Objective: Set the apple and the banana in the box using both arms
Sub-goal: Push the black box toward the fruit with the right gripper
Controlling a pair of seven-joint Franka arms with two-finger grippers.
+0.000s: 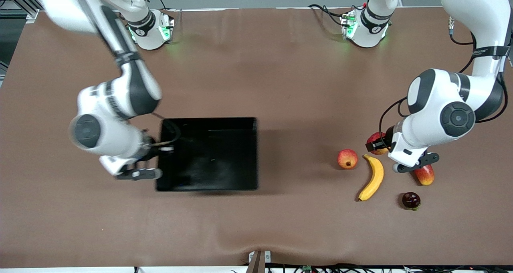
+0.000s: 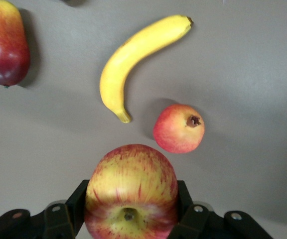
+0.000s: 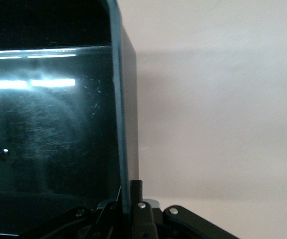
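Nearest the front camera, a small dark round fruit (image 1: 411, 200) is seen on the brown table (image 1: 280, 84), toward the left arm's end. Slightly farther from that camera, the curved yellow banana (image 1: 372, 177) is laid on the cloth, with an orange-red round fruit with a dark crown (image 1: 347, 158) beside it toward the table's middle and a red-yellow mango (image 1: 425, 174) beside it toward the left arm's end, partly covered by the arm. The apple (image 2: 131, 191) is clasped between the fingers (image 2: 76, 201) of the left gripper (image 1: 382, 144); in the left wrist view it is seen with a black pad pressed against each flank and its stem dimple turned toward the lens. It is raised well above the table; in the front view only a red sliver of it is shown under the wrist, beside the banana's upper tip. The black box (image 1: 208, 154) is set well apart from the fruits, toward the right arm's end, and nothing is seen inside it. The right gripper (image 1: 154, 146) is placed at the box's wall on that end, and its fingers (image 3: 138, 199) are drawn tightly together on the thin rim, as shown in the right wrist view.
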